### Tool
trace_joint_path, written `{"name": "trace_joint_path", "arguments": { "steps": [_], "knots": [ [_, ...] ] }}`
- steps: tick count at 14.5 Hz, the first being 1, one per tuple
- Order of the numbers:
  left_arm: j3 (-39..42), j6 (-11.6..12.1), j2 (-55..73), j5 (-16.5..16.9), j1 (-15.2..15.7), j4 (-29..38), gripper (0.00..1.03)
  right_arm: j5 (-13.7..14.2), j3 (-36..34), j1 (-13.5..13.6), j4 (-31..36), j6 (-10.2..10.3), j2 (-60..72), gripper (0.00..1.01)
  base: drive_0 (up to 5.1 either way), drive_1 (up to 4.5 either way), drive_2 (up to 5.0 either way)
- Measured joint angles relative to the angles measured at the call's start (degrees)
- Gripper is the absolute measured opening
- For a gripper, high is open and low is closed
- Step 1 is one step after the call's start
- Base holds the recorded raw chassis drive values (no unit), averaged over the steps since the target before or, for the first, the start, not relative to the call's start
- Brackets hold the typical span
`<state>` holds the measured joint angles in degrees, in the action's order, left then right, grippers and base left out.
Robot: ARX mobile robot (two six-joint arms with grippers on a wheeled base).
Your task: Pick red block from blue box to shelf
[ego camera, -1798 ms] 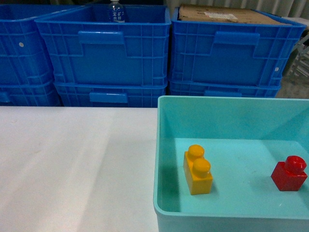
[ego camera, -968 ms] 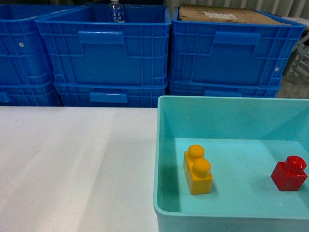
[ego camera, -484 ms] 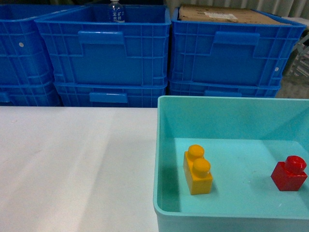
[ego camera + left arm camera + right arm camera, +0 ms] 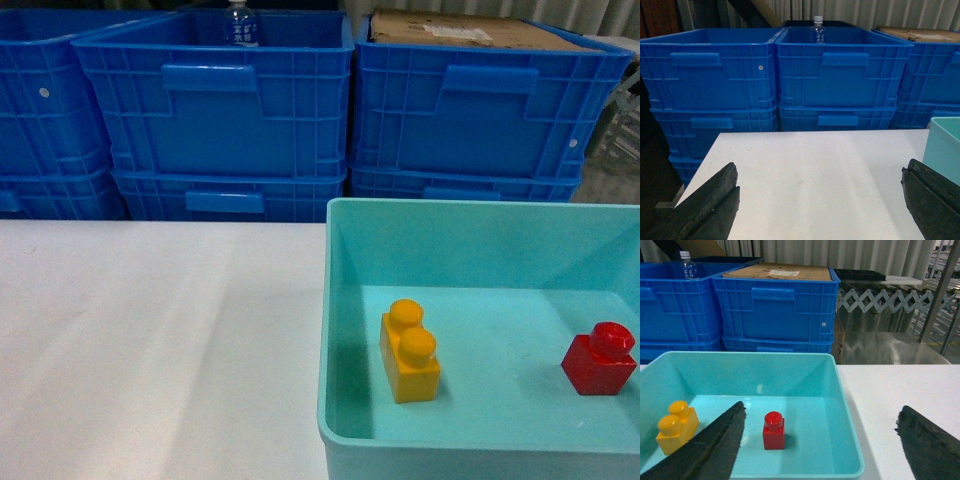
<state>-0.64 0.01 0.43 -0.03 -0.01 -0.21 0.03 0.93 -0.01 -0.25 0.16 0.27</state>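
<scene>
Comparing head frames, nothing had changed over the last couple of seconds: red block sat at about 3 o'clock inside the blue box, orange brick well apart toward the box's left wall, neither moved. No gripper showed in this view. Dark crates stood at 12 o'clock behind the table.

Left wrist: left gripper had its fingers wide apart over bare table, nothing between them; box edge just visible at 3 o'clock. A bottle stood in a crate at 12.

Right wrist: right gripper was also spread wide, block between the finger lines but well below and untouched. Shelf uprights showed at 2 o'clock.

Judgement: pick not yet started; the right arm looked best placed and would need to descend onto the block.
</scene>
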Motion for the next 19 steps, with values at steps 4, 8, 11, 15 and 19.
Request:
{"name": "trace_joint_path", "arguments": {
  "steps": [4,8,11,15,19],
  "knots": [
    [0.0,0.0,0.0,0.0,0.0,0.0,0.98,6.0,1.0,7.0,19.6,-0.2,20.0,0.91,0.0,0.00,0.0],
    [0.0,0.0,0.0,0.0,0.0,0.0,0.98,5.9,9.6,7.3,27.7,0.4,40.9,0.98,0.0,0.00,0.0],
    [0.0,0.0,0.0,0.0,0.0,0.0,0.98,3.3,19.3,7.5,26.9,2.8,56.3,0.98,0.0,0.00,0.0],
    [0.0,0.0,0.0,0.0,0.0,0.0,0.98,-4.1,31.5,7.5,19.2,8.7,77.8,0.98,0.0,0.00,0.0],
    [0.0,0.0,0.0,0.0,0.0,0.0,0.98,-2.2,35.4,9.5,21.8,10.6,90.1,0.98,0.0,0.00,0.0]
  ]
}}
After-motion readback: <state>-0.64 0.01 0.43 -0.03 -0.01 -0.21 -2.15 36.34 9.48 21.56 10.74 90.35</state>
